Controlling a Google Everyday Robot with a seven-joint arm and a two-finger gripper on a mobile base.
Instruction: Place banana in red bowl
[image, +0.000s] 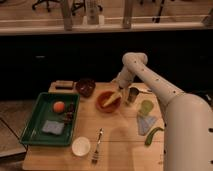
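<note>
camera view: gripper (119, 90) above red bowl (103, 103), its tan finger over the bowl, jaws' state unclear, no readable writing

Single camera view, set high and looking down and forward across a wooden table (120, 135) that fills the lower half of the frame. The robot's white arm (165, 95) enters from the lower right at close range; its gripper (119, 90) lies near centre. A dark counter crosses the upper frame.
</note>
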